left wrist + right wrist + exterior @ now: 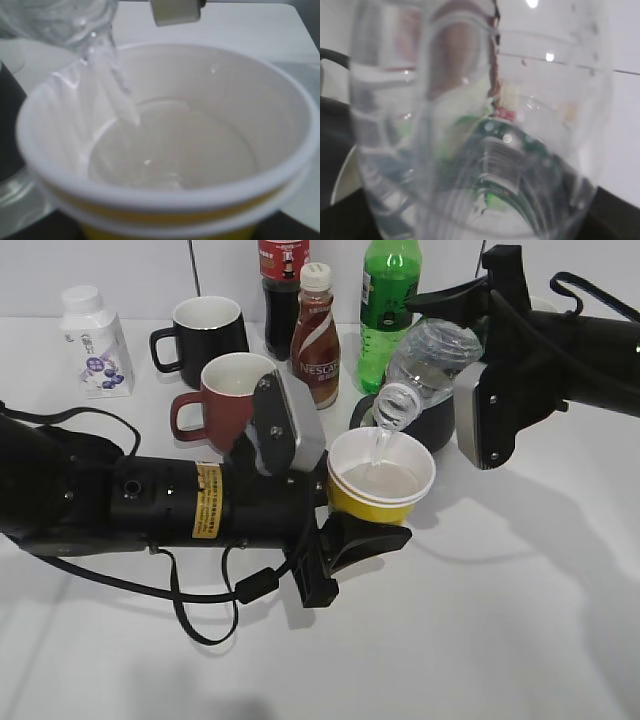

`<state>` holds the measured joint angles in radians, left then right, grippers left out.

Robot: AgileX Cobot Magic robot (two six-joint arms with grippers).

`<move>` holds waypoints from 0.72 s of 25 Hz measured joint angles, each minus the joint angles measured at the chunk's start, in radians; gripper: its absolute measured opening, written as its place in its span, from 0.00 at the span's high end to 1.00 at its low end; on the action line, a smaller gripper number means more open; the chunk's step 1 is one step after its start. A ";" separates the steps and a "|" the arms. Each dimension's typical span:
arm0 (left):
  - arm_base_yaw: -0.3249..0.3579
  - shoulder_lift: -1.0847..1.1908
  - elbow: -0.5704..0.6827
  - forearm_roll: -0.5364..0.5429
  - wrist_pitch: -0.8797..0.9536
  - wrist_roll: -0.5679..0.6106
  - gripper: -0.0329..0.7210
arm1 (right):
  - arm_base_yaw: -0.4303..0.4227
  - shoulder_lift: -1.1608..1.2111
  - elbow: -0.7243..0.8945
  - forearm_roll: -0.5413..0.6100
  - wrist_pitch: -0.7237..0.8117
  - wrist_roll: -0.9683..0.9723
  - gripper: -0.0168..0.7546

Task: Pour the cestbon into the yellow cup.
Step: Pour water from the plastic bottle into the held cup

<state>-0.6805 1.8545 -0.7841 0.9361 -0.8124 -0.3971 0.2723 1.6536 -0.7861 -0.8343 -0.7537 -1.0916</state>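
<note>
My left gripper [345, 525] is shut on the yellow cup [381, 475] and holds it above the table. The cup's white inside fills the left wrist view [200, 100], with water in the bottom. My right gripper [470, 390] is shut on the cestbon [425, 365], a clear bottle tipped neck-down over the cup. A thin stream of water runs from its open mouth into the cup. The bottle's clear body [470, 125] fills the right wrist view, with the green soda bottle seen through it. The jaws of both grippers are partly hidden by what they hold.
Behind the cup stand a dark red mug [225, 400], a black mug [205, 335], a brown Nescafe bottle [315, 335], a cola bottle [283, 290], a tall green soda bottle [388, 300] and a white milk bottle [95, 340]. A black cable [200, 610] lies under my left arm.
</note>
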 joint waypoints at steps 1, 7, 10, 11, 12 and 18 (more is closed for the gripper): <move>0.000 0.000 0.000 0.000 0.000 0.000 0.44 | 0.000 0.000 0.000 0.000 0.000 0.001 0.37; 0.000 0.000 0.000 0.000 0.000 0.000 0.44 | 0.000 0.000 0.000 0.000 0.000 0.149 0.37; 0.000 0.000 0.000 -0.004 -0.007 0.000 0.44 | 0.000 0.000 0.000 0.000 0.000 0.254 0.37; 0.000 0.000 0.000 -0.010 -0.014 0.000 0.44 | 0.000 0.000 0.000 0.000 0.000 0.297 0.37; 0.000 0.000 0.000 -0.022 -0.018 0.000 0.44 | 0.000 0.000 0.000 0.000 0.000 0.345 0.37; 0.005 -0.003 0.000 -0.116 -0.022 0.000 0.44 | 0.000 0.000 0.000 -0.006 -0.059 0.712 0.37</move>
<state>-0.6752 1.8519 -0.7841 0.8202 -0.8348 -0.3971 0.2723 1.6536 -0.7861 -0.8404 -0.8126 -0.3792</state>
